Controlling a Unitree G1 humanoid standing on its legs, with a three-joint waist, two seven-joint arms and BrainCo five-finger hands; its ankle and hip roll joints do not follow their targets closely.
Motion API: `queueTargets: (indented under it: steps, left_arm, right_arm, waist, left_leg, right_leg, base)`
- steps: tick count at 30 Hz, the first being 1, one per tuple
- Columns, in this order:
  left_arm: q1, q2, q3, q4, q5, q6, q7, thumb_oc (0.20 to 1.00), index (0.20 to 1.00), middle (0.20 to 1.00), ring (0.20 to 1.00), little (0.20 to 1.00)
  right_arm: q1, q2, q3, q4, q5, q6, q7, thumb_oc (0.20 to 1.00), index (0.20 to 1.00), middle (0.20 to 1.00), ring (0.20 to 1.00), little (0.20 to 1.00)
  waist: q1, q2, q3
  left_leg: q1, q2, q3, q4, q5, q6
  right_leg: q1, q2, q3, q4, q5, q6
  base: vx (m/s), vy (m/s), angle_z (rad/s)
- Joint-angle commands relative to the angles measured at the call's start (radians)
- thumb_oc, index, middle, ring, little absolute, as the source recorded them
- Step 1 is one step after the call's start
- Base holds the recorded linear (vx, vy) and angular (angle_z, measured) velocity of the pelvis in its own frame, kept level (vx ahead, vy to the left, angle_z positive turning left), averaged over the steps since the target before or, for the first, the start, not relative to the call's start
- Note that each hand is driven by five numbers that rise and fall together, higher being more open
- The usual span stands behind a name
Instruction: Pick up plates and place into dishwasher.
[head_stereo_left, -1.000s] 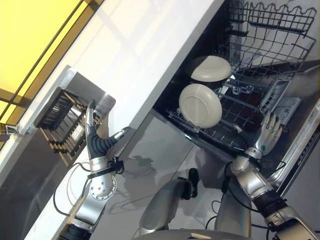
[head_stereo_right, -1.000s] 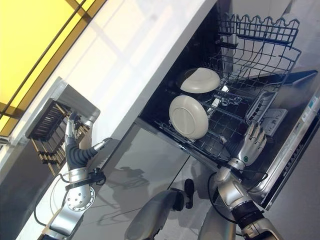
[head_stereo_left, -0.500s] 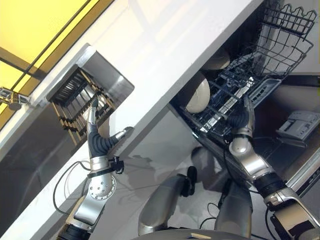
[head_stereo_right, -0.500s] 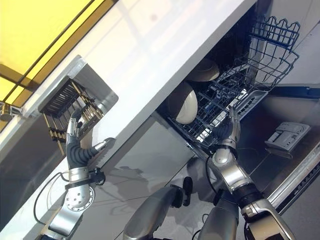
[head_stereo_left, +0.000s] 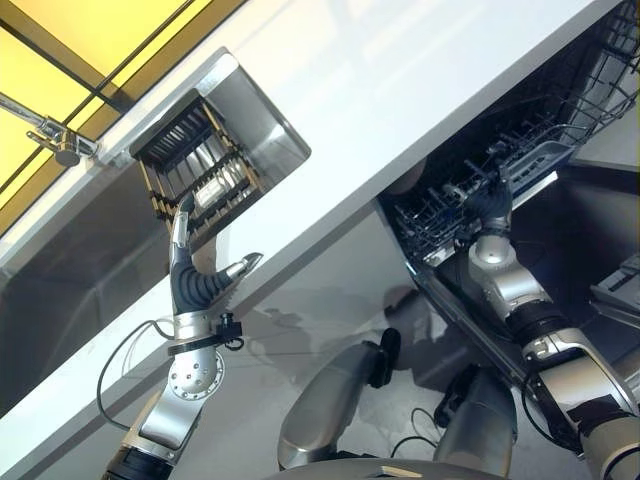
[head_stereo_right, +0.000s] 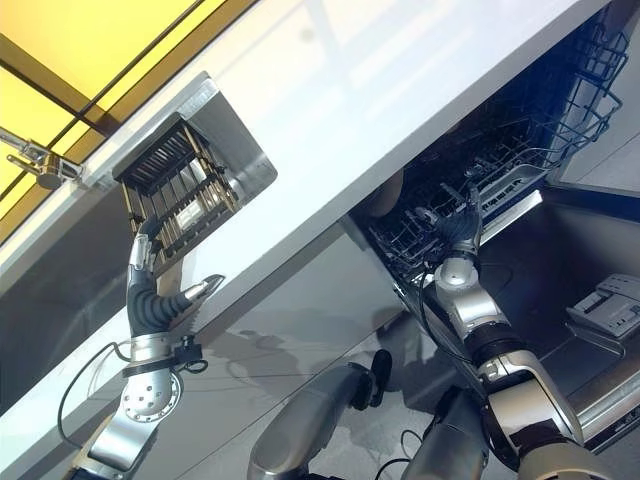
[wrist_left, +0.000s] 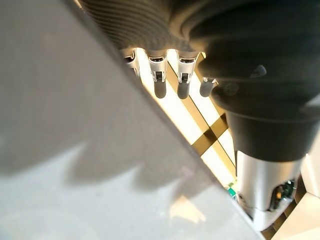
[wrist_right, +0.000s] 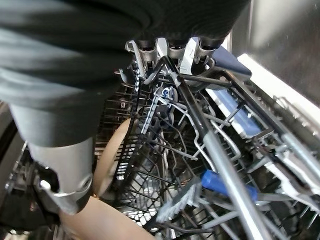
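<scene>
At the rack's front rim, the right hand (head_stereo_right: 462, 232) rests open fingers (wrist_right: 150, 52) over the lower rack (wrist_right: 210, 145). A beige plate (wrist_right: 112, 160) stands inside it. Push straight inward. Left hand (head_stereo_left: 188, 272) hovers open beside the bench (head_stereo_left: 420, 110).

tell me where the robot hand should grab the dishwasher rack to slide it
Best guess: the rack's front rim wire, reached from the open door side. That wire runs straight along the near edge, and the right robot hand is already there; its wrist view shows fingers at that wire.
</scene>
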Motion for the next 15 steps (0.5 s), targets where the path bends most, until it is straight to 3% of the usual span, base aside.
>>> queueTargets:
  steps: [1,9,15]
  left_arm:
    - [-0.019,0.051,0.076,-0.054,-0.027,-0.049,-0.01,1.0,1.0,1.0,1.0,1.0]
    - [-0.01,0.05,0.082,-0.063,-0.06,-0.055,-0.024,1.0,1.0,1.0,1.0,1.0]
    - [-0.015,0.063,0.098,-0.059,-0.078,-0.062,-0.041,1.0,1.0,1.0,1.0,1.0]
  right_arm:
    - [-0.159,0.126,0.061,-0.012,0.109,-0.091,0.223,1.0,1.0,1.0,1.0,1.0]
    - [-0.244,0.096,0.036,-0.008,0.186,-0.079,0.346,1.0,1.0,1.0,1.0,1.0]
    - [-0.252,0.071,0.044,-0.032,0.226,-0.082,0.421,1.0,1.0,1.0,1.0,1.0]
  waist:
    - [0.109,0.038,0.022]
    - [0.113,0.073,0.003]
    - [0.109,0.067,-0.003]
  left_leg:
    - [-0.038,-0.024,0.043,0.056,-0.052,0.027]
    - [0.007,-0.022,0.05,-0.024,-0.01,0.02]
    - [0.019,-0.015,0.057,-0.049,0.003,0.017]
  right_leg:
    - [-0.034,-0.01,0.118,0.007,0.094,0.01]
    - [0.009,-0.019,0.114,-0.049,0.108,0.015]
    - [0.031,-0.017,0.103,-0.082,0.12,0.016]
  base:
    - [0.01,0.052,0.06]
    - [0.02,0.06,0.04]
    - [-0.03,-0.009,0.03]
